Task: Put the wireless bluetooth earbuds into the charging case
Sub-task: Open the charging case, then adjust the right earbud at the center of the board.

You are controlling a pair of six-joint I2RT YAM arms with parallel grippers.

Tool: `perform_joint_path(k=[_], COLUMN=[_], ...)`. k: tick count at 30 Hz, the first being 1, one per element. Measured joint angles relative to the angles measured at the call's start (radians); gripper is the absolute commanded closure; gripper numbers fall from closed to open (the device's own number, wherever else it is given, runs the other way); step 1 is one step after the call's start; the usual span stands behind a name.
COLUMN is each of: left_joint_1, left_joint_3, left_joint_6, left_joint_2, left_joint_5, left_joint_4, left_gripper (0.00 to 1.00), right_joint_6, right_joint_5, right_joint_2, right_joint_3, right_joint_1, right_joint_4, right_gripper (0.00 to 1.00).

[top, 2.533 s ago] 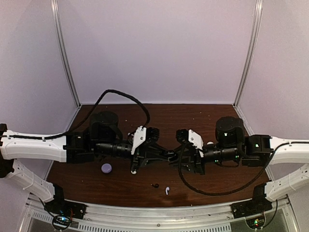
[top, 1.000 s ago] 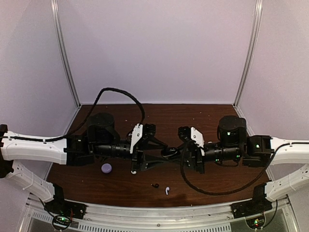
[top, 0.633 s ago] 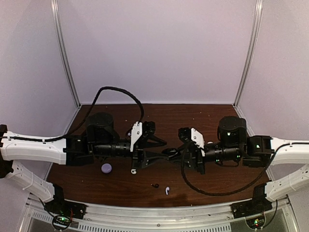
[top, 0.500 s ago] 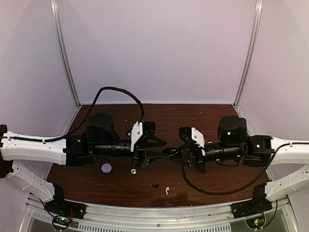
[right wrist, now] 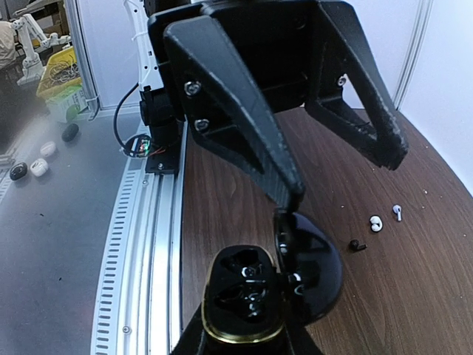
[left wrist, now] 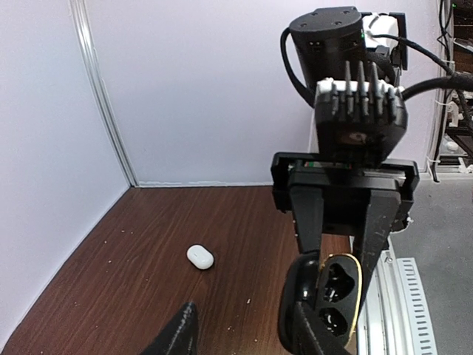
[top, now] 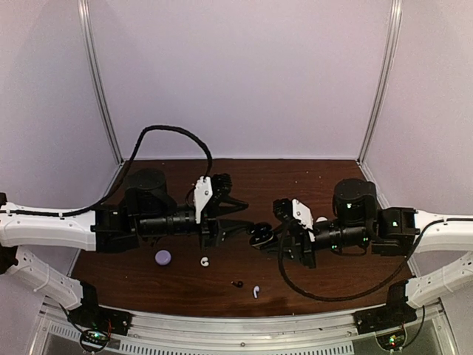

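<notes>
Currently my right gripper (top: 261,237) is clamped on the open case (right wrist: 244,296), holding it up facing the left gripper (top: 244,214) so buds can be dropped in; that one's jaws stand apart, empty (I think). A white earbud (top: 205,260) and a black earbud (top: 237,283) lie on the counter (top: 177,285).

Loose earbuds (top: 256,291) lie on the table (top: 332,177) before the case (top: 259,235).

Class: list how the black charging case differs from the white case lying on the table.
The black charging case is open, its wells showing; the white case is shut. The black one is held by the right end effector; the white one lies loose on the table. Both are small and rounded.
</notes>
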Motion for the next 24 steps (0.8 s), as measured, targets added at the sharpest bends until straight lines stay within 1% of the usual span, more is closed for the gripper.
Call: perform_joint_path(k=[3,10,13,19,24], left_joint_1=[0.004,0.02,0.061,0.188,0.208], left_joint_3=[0.0,-0.021,-0.05,-0.104,-0.184], left_joint_6=[0.0,-0.01,-0.053,-0.183,-0.232], left_joint_2=[0.0,-0.014,-0.042,-0.092,-0.122], left_joint_5=[-0.021,-0.043,-0.038,-0.024,-0.029], left_joint_4=[0.002,0.005,0.005,-0.008,-0.036], left_gripper=[0.55,0.49,0.49,0.49,0.51], right_joint_6=[0.0,0.005,0.02,0.076,0.113], right_joint_5=[-0.01,-0.021,-0.023,-0.027,-0.028], right_joint_2=[0.0,-0.021,-0.034,-0.072,-0.101], right_joint_3=[0.0,-0.024,-0.048,-0.121,-0.171], right_joint_1=[0.0,0.0,0.0,-0.02,-0.043], right_joint_4=[-0.001,0.016,0.037,0.106,0.156], right_gripper=[0.95,0.96,0.96,0.96,0.96])
